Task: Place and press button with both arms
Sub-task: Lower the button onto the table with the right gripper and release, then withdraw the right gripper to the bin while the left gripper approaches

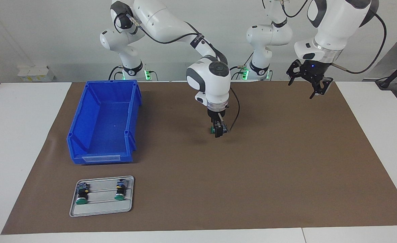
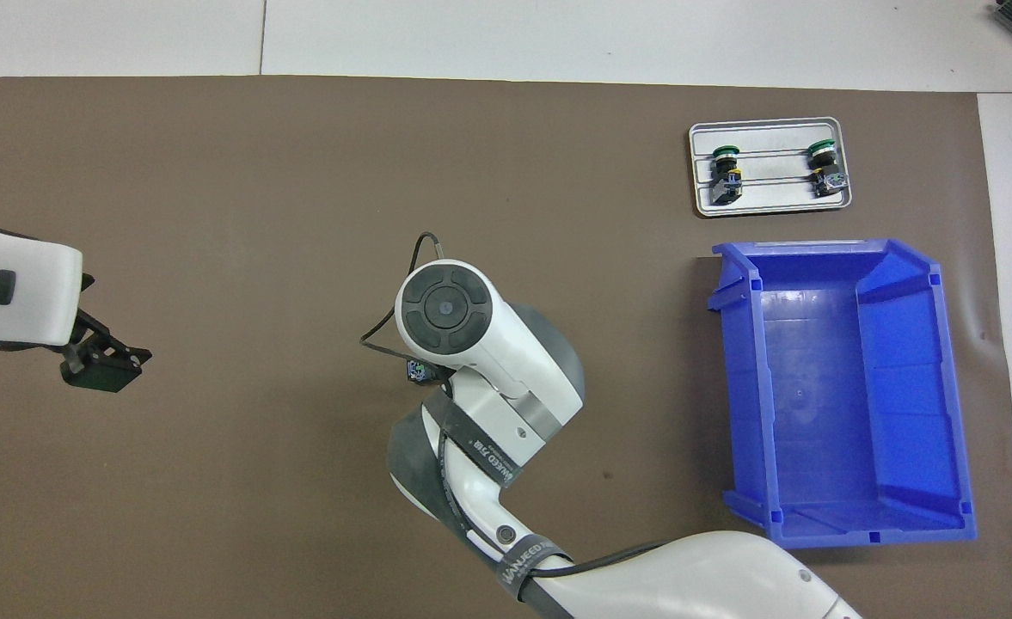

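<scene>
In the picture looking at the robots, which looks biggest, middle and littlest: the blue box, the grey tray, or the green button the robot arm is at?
1. blue bin, biggest by far.
2. grey tray, much smaller.
3. button at the right gripper, tiniest, about like the two buttons on the tray.

You have a white table [image 1: 23, 141], a brown mat [image 1: 252, 182] over its middle, a blue bin [image 1: 105, 121] on the mat toward the right arm's end, a grey tray [image 1: 102, 209] just beside it, farther from the robots, carrying two buttons [image 1: 82, 194]
</scene>
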